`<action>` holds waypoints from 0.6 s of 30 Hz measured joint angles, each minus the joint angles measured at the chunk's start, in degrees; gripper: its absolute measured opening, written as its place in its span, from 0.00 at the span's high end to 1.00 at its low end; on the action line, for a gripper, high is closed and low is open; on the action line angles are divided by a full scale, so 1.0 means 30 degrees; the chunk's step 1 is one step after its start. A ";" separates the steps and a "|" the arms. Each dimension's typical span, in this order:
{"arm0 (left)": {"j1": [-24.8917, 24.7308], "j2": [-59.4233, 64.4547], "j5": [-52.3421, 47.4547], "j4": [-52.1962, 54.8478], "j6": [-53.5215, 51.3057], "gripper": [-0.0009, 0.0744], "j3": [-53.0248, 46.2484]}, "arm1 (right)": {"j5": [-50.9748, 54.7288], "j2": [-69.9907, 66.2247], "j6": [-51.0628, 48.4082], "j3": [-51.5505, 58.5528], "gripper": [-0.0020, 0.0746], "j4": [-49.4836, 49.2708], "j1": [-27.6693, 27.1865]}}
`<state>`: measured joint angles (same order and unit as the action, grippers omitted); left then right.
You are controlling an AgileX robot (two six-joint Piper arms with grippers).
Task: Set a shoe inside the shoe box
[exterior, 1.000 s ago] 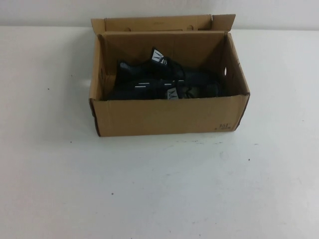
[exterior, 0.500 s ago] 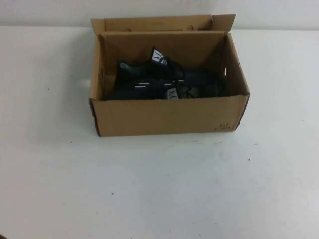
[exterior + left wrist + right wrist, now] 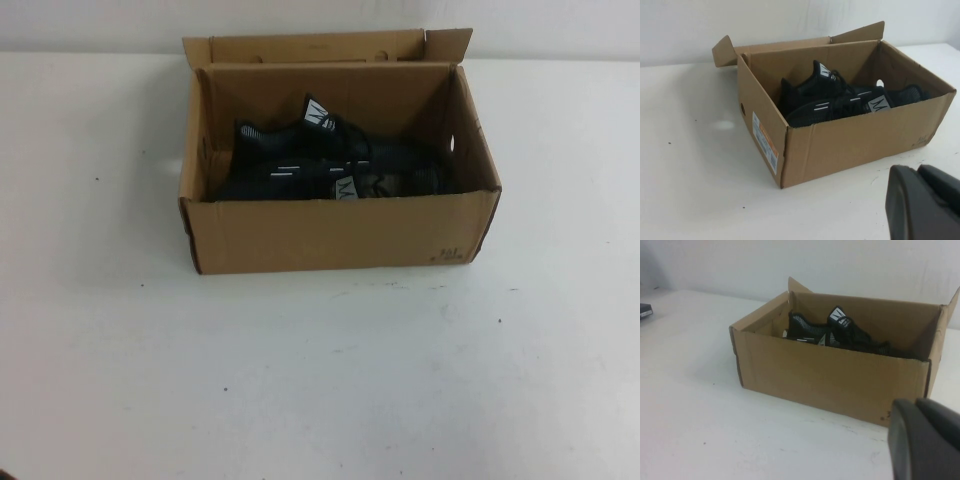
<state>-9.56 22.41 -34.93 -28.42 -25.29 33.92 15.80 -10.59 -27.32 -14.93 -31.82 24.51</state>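
Note:
The brown cardboard shoe box (image 3: 340, 235) stands open in the middle of the white table, its lid flap (image 3: 320, 47) raised at the back. Two black mesh shoes lie inside: one (image 3: 290, 178) along the front wall, the other (image 3: 335, 135) behind it with its white-marked tongue up. Both show in the left wrist view (image 3: 832, 102) and the right wrist view (image 3: 810, 330). Neither gripper shows in the high view. My left gripper (image 3: 918, 169) is shut and empty, short of the box's front. My right gripper (image 3: 915, 402) is shut and empty, short of the box's front right corner.
The box carries an orange and white label (image 3: 765, 148) on its left end and small dark print (image 3: 450, 256) at its front right lower corner. A dark object (image 3: 644, 310) lies at the table's edge in the right wrist view. A pale wall runs behind the table.

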 joint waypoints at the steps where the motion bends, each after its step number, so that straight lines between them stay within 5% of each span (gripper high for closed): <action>1: 0.0000 0.0000 0.0000 0.0000 0.0000 0.99 0.0000 | 0.0000 0.0000 0.0000 0.0000 1.00 0.0000 0.0000; 18: 0.0000 -0.0363 -0.0035 0.0000 0.0000 0.99 0.0000 | 0.1750 0.0000 0.0000 0.0000 1.00 -0.0034 0.0000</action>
<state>-9.56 21.32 -35.04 -28.42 -25.29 33.92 21.05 -10.59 -27.32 -14.93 -31.92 24.51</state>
